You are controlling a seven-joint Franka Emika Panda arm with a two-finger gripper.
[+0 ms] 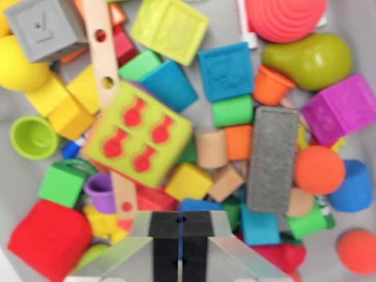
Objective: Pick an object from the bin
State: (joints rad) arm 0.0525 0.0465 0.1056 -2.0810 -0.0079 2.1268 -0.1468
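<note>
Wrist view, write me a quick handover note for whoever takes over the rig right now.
Tool: pads pressed together at the bottom of the wrist view, nothing between them.
Bin: still crammed with toys. Closest ahead of the tool are the lime block with red shapes, the yellow cube and the grey rectangular block. The green pear lies at the upper right.
Done: nothing picked yet.
Left: open, choose one object, grasp it and lift it out.

Grey textured block (267,158) just up-right of the gripper (180,218). Lime block with red shapes (138,135) up-left. Red block (50,238) far left. Orange ball (319,170) right. Green pear (308,59), pink ridged disc (285,17) far up-right. Blue cube (225,70) ahead.
</note>
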